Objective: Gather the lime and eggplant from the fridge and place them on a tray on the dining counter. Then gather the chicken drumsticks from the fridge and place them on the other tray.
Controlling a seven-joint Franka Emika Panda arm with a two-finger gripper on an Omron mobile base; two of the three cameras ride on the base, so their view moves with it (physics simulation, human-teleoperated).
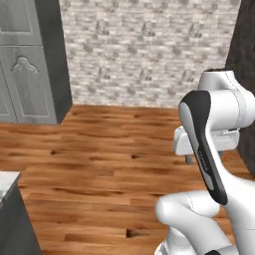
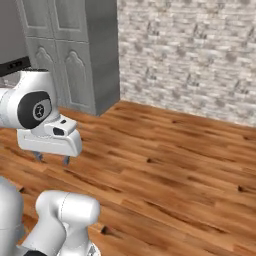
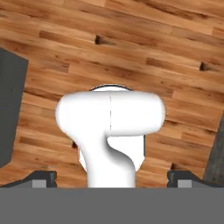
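**Arm tucked, jaws wide and empty, no produce in sight**

Gripper (image 2: 51, 158) hangs over bare wood floor (image 1: 109, 164), jaws spread wide, nothing between them; hand view shows finger tips (image 3: 43, 177) far apart. Lime, eggplant, drumsticks, trays: can't place them from these frames, fridge neither.

Handling, judged: lime small, firm, rolls, so pinch across the middle. Eggplant smooth, slippery, heavier, so grip mid-body. Drumsticks irregular; take the thick end.

Room: open floor from 10 to 2 o'clock up to the brick wall (image 1: 149, 50). Grey cabinet (image 2: 75, 50) at 10 o'clock, dark counter corner (image 1: 12, 214) low at 8 o'clock; watch both when driving or swinging.
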